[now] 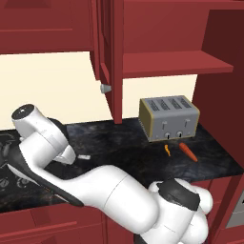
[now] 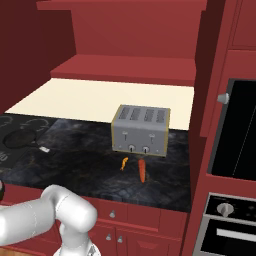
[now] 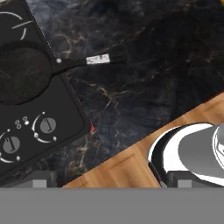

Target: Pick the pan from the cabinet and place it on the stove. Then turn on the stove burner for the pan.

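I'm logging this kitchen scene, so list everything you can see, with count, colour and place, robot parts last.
pan: one, black, on the stove, its handle reaching out over the countertop
stove: one, black, left end of the countertop, round knobs along its front
countertop: one, dark marbled
toaster: one, grey, four slots, on the countertop by the wall
carrot: one, orange, in front of the toaster
small orange item: one, beside the carrot
cabinet: one, dark red, door open, shelf bare
oven: one, black, far right
arm: one, white, low over the stove
pincer: one, open
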